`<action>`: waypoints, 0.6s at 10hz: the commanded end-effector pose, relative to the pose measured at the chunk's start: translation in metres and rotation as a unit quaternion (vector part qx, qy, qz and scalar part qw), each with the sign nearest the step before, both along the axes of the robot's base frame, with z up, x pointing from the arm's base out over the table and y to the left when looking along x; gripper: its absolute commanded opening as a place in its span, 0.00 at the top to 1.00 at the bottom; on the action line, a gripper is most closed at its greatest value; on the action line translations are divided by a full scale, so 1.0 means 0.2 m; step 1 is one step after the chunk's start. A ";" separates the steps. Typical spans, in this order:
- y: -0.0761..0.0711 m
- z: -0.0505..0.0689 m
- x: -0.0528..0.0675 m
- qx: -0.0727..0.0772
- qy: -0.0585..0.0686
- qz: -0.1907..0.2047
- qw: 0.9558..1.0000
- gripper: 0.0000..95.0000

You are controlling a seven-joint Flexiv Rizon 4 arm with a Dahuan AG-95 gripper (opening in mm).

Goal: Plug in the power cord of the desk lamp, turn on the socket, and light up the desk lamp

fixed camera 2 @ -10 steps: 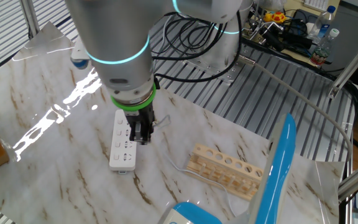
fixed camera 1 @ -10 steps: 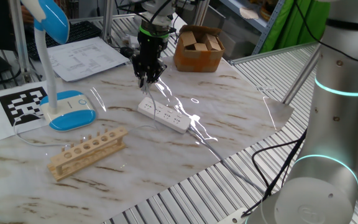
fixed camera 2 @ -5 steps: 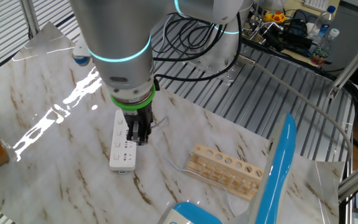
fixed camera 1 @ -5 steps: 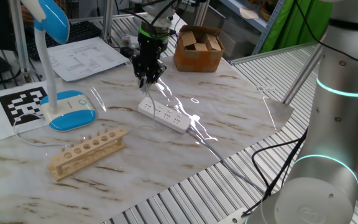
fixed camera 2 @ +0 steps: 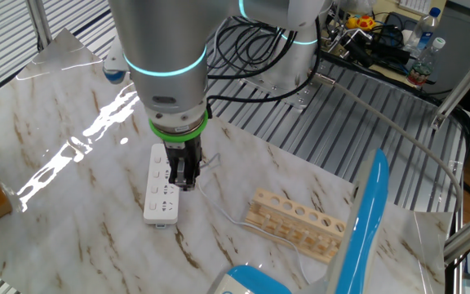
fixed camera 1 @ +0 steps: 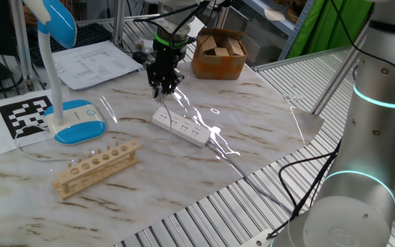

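Arm's upper links shifted; fingers (fixed camera 2: 184,181) over the socket (fixed camera 2: 161,193).

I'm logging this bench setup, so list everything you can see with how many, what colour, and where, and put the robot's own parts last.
power strip: one, white, mid-table on the marble top, right under the pincer.
desk lamp: one, white and blue, oval base at the table's left edge beside the marker sheet.
power cord: one, thin whitish, running across the marble from the pincer toward the lamp.
wooden rack: one, pale wood with a row of round holes, in front of the lamp base.
cardboard box: one, brown, open, at the far edge of the table.
printed papers: white, far left, behind the lamp.
marker sheet: one, black and white, left edge.
robot arm: one, silver with teal rings.
pincer: one, black, pointing down over the strip's end, fingers on the cord's plug end.
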State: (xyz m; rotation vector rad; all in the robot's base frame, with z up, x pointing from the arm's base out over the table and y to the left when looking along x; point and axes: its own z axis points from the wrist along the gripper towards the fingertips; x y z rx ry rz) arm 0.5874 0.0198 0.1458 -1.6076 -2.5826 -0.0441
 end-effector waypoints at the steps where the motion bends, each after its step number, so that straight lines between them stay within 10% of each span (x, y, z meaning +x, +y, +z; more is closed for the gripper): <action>1: 0.00 0.00 0.01 -0.002 0.005 -0.005 1.000 1.00; 6: 0.00 0.00 0.01 -0.001 0.010 -0.011 1.000 1.00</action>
